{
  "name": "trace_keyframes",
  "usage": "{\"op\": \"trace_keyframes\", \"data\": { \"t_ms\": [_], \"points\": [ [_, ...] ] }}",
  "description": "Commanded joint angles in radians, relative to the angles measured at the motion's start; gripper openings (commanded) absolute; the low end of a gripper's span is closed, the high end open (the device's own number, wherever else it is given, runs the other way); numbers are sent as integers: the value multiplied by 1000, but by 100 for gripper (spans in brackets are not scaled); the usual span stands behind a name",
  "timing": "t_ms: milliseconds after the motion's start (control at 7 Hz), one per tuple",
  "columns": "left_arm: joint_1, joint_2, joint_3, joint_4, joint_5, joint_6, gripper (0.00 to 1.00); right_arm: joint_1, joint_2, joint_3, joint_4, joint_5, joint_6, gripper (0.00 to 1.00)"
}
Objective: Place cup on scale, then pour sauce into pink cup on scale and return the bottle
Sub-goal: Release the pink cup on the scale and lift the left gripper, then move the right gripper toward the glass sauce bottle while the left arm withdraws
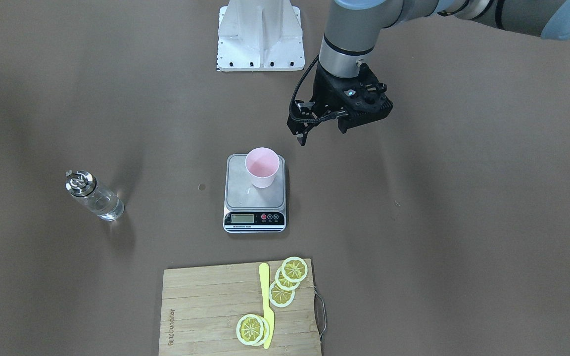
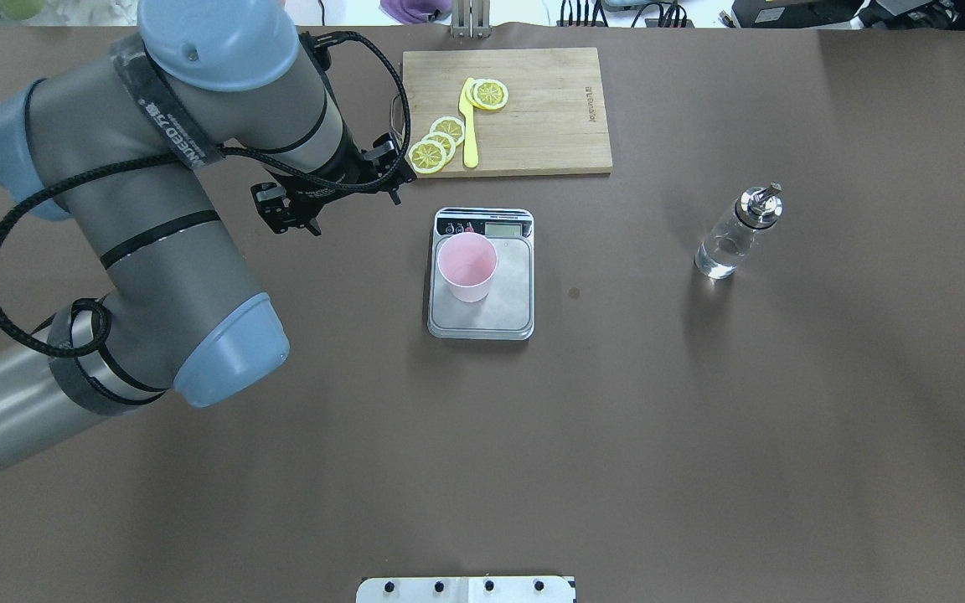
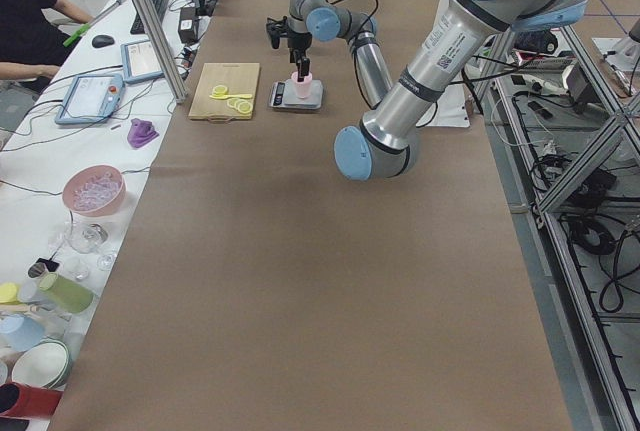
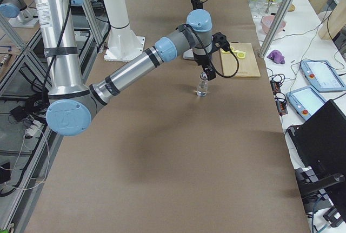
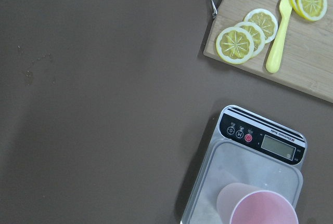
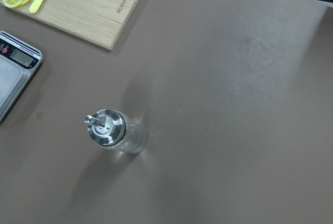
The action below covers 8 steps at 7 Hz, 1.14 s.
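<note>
Starting from the left tool (image 1: 323,133): held up off the desk (image 1: 463,222), jaws parted, gripping nothing, just off the robot-side corner of the scale (image 1: 245,198) and apart from the cup (image 1: 262,168). On the scale's silver plate, the cup upright, mouth up, inside the plate's edges, nothing visible inside it. Judging by that, first step done and the pouring step about to open. Over to the right tool (image 4: 208,74): held high and still well away from the bottle (image 1: 94,195). Parted or closed, cannot tell, with no fingers showing in its own wrist view. Bottle upright on the desk, well apart from the scale on the robot's right, clear sauce (image 1: 106,206) showing through the glass. Next, probably: lower the right tool around the glass body below the cap, close firmly, lift, carry across, tip the spout over the cup's rim without nudging cup or plate. Further out, beyond the scale on the side away from the robot, a cutting board (image 1: 206,306) with lemon slices (image 1: 294,269) and a yellow knife (image 1: 266,301).
</note>
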Motion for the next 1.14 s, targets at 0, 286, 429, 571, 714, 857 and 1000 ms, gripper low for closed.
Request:
{"op": "trace_keyframes", "data": {
  "t_ms": [0,286,429,571,714,857,1000],
  "points": [
    [-13,3,-9,2,0,3,98,-46,-1,4,142,-53,5,100],
    [-29,19,-15,2,2,3,98,-121,-10,-21,166,-54,119,100],
    [-30,22,-21,2,2,3,98,-179,-7,-22,205,-94,202,100],
    [-30,22,-23,9,2,3,98,-213,-50,-19,251,-147,225,100],
    [-29,22,-21,10,3,1,98,-250,-82,-17,329,-198,324,100],
    [-30,20,-23,10,3,1,98,-306,-122,-17,422,-268,412,100],
    [-29,22,-21,10,3,1,98,-343,-191,-19,514,-314,422,100]
  ]
}}
